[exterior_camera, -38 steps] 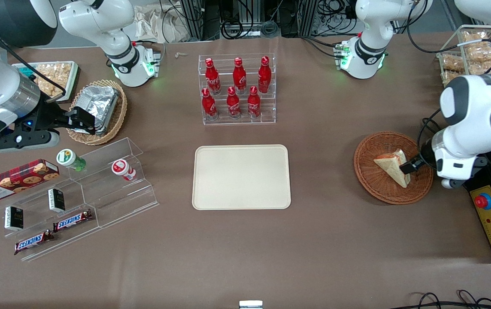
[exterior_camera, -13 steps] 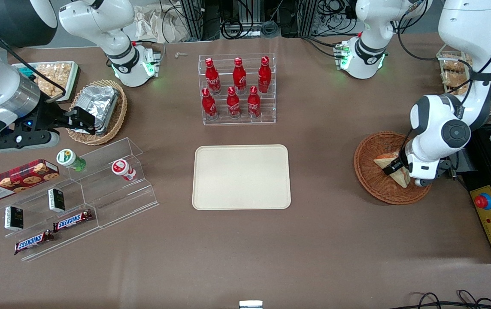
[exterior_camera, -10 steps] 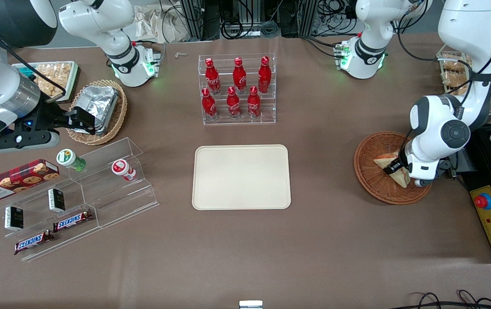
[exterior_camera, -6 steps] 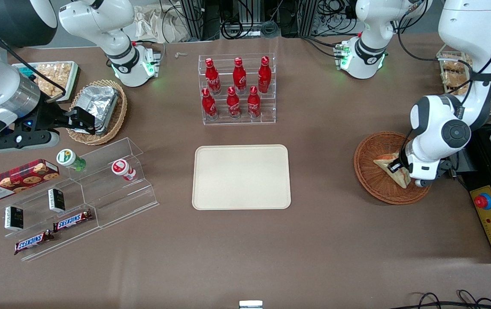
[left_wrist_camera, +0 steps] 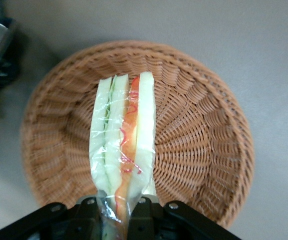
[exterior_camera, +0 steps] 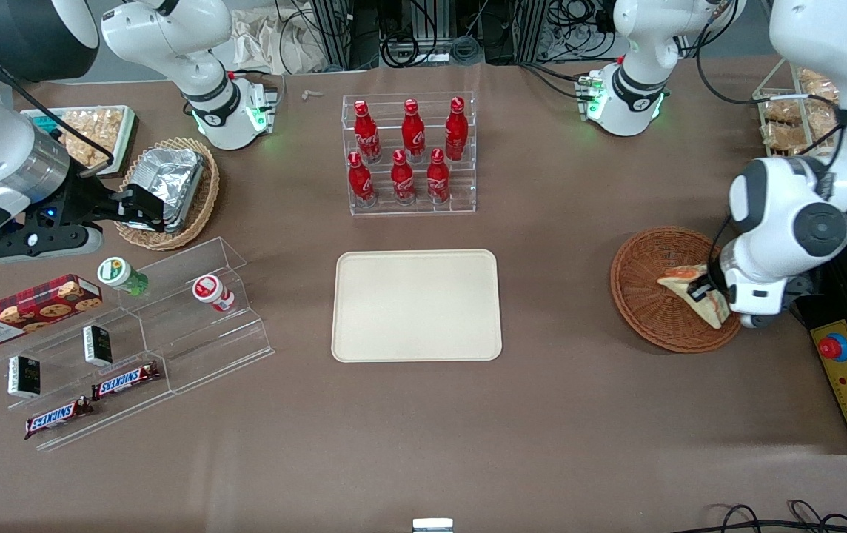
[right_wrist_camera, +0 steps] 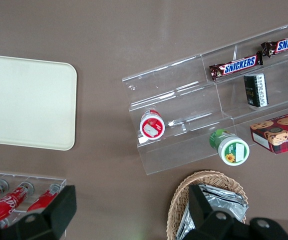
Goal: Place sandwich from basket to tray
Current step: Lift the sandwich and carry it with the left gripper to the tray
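Tray (exterior_camera: 416, 305) sits at table centre, nothing on it, unchanged from the earlier frames; basket (exterior_camera: 674, 289) lies toward the working arm's end, in the same spot; sandwich (exterior_camera: 692, 292) still rests in the basket, tilted, filling edge visible; gripper (exterior_camera: 706, 291) is clamped on the sandwich's wrapped end, fingers (left_wrist_camera: 86, 220) pressed against both bread faces; the arm has shifted slightly toward its own end of the table.
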Tool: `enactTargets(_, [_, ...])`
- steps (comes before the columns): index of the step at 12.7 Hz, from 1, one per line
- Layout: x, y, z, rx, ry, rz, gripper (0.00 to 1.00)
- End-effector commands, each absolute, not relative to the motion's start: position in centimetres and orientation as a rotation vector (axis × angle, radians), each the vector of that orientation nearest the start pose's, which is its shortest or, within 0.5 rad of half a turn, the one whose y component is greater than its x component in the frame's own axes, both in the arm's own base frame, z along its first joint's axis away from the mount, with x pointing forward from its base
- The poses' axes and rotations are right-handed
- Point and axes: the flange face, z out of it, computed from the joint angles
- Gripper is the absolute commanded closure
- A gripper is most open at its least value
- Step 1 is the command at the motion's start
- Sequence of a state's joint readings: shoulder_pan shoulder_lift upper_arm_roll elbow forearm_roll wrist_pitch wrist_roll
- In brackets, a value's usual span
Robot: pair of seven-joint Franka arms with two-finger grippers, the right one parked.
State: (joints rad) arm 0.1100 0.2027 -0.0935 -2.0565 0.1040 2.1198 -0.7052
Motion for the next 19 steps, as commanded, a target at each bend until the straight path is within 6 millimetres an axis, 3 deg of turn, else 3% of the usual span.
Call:
enactTargets(1, [59.2, 0.4, 39.4, -2.824, -1.001, 0.172, 0.89])
enactTargets(3, [60.4, -2.1, 43.7, -2.856, -0.956, 0.168, 0.89])
enactTargets(5, [61.1, -6.4, 46.9, -2.923, -0.879, 0.104, 0.89])
enactTargets(8, [60.1, -12.9, 47.7, -3.039, -0.781, 0.148, 0.88])
enactTargets(10, [59.2, -17.9, 45.8, -3.061, -0.673, 0.208, 0.83])
enactTargets(14, [57.8, -27.0, 40.5, -3.153, -0.467, 0.292, 0.83])
enactTargets(17, [57.0, -32.1, 34.8, -3.139, -0.296, 0.235, 0.81])
enactTargets(19, [56.8, -34.5, 31.5, -3.132, -0.332, 0.153, 0.78])
